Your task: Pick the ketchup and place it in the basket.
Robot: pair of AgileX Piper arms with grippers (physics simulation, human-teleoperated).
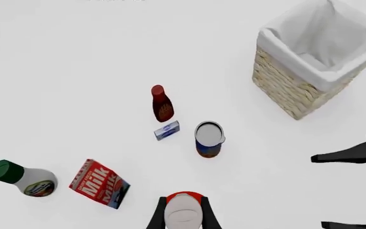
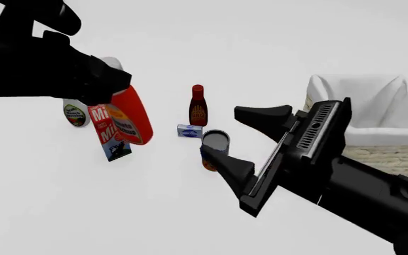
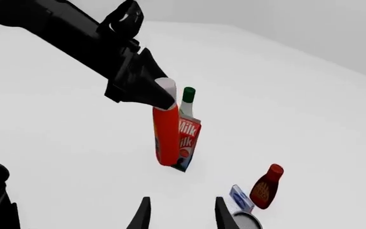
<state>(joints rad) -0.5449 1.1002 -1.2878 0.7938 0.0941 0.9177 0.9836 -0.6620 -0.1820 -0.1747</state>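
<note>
The ketchup (image 2: 130, 119), a red-orange bottle with a whitish cap, hangs tilted above the table in my left gripper (image 2: 109, 85), which is shut on its top. In the left wrist view its cap (image 1: 183, 209) shows between the fingers. In the right wrist view the ketchup (image 3: 166, 136) hangs in front of the milk carton. The basket (image 2: 377, 137), wicker with a white lining, stands at the right and also shows in the left wrist view (image 1: 294, 90). My right gripper (image 2: 244, 140) is open and empty, raised above the table in front of the can and the basket.
On the table stand a milk carton (image 2: 110, 139), a white bottle with a green cap (image 1: 24, 177), a slim dark brown-red bottle (image 2: 198, 107), a small blue-white box (image 2: 189, 131) and an open can (image 2: 215, 142).
</note>
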